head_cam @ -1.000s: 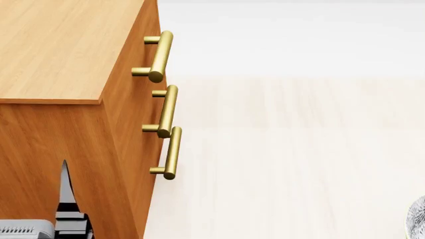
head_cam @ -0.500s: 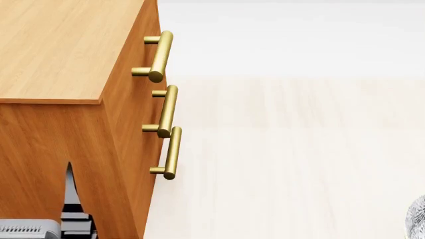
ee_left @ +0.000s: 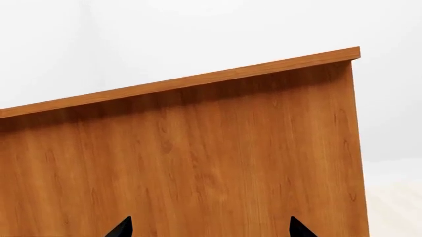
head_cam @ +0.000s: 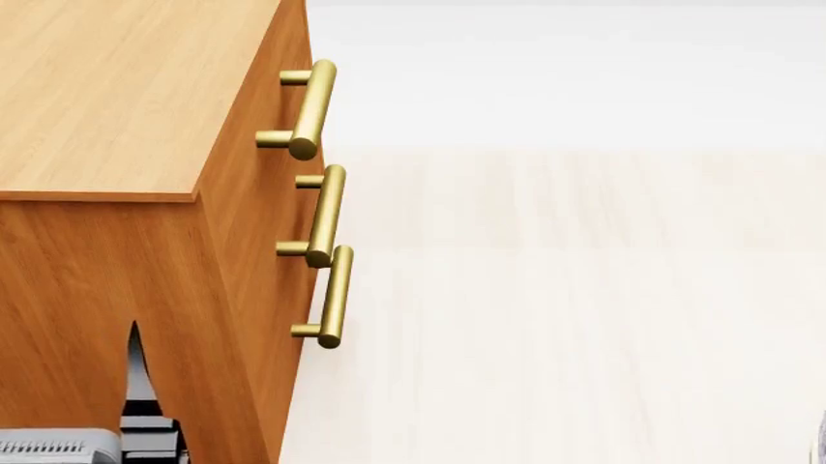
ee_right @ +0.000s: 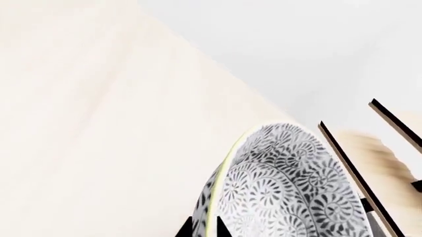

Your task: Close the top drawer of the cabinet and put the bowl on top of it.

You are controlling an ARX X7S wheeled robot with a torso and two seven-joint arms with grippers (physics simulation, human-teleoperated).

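Top drawer (head_cam: 275, 106): flush with cabinet (head_cam: 116, 97) front.
Bowl (ee_right: 283, 187): tilted on edge, rim clamped in right pincer (ee_right: 203, 229).
Left pincer (ee_left: 207, 228): spread wide, empty, facing cabinet side.

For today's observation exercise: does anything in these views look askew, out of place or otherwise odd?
One thing: the bowl stands nearly on edge in the right wrist view, its patterned inside turned sideways, with the right gripper at its rim. On the cabinet, the three handles line up and the top drawer looks flush, with nothing spilled or damaged.
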